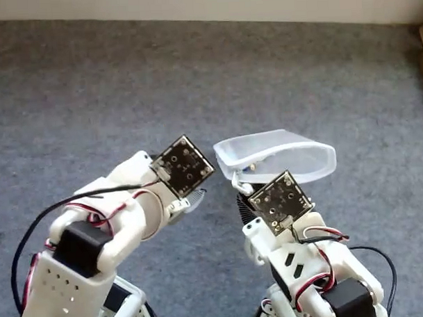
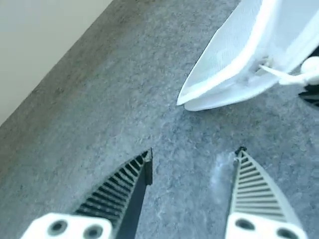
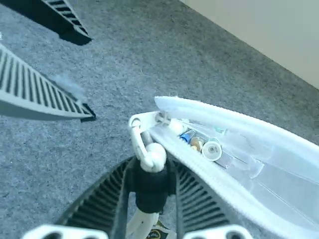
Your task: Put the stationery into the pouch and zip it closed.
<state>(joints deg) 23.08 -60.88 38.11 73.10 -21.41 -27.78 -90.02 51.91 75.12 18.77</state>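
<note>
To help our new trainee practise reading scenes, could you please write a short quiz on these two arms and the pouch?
1. True or false: the left gripper is open and holds nothing.
2. What does the right gripper clamp? A) a pen B) the white ball-ended zipper pull C) a grey eraser
3. Fill in: the stationery lies ___ the translucent white zip pouch.
Key: 1 true; 2 B; 3 inside.

A: What is getting lost here?
B: The pouch (image 3: 259,169) is running off the picture's edge, and its cloudy wall is veiling most of the stationery (image 3: 199,144) inside.
A: And the right tool (image 3: 149,172)?
B: The zip pull (image 3: 152,155) is covering its fingertips.
</note>
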